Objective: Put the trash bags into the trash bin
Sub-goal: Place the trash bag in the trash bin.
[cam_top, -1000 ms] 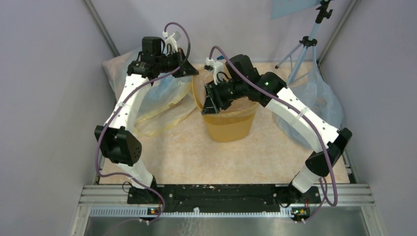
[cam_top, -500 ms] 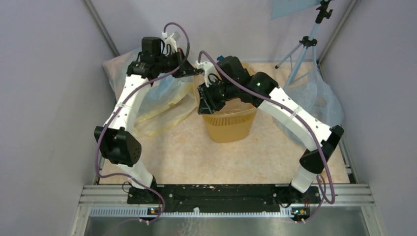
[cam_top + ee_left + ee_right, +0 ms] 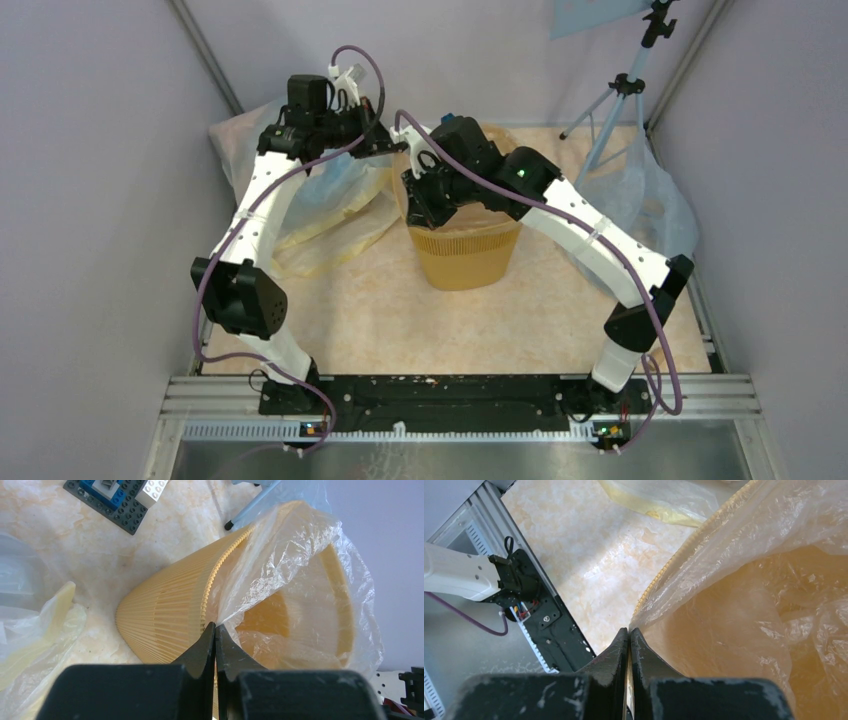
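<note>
Grey walls point(image 3: 90, 150) enclose a marbled beige table point(image 3: 380, 320), where at the rim of the yellow trash bin point(image 3: 468, 255) the left gripper point(image 3: 215, 630) and right gripper point(image 3: 629, 632) each pinch the clear trash bag point(image 3: 300, 555), with a tripod point(image 3: 622, 85) behind the bin.

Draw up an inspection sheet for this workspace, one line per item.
Surface: beige marbled table top.
Job's things: trash bin upright mid-table; trash bag sits in its mouth, film draped over the rim.
Clutter: plastic sacks left of the bin, bluish sack to its right, toy blocks on the table near the bin.
Grippers: left gripper and right gripper both shut on the bag's edge at the rim.
Cables: purple cables loop off both arms; no snag seen.
Surroundings: grey walls; tripod in the far right corner.
</note>
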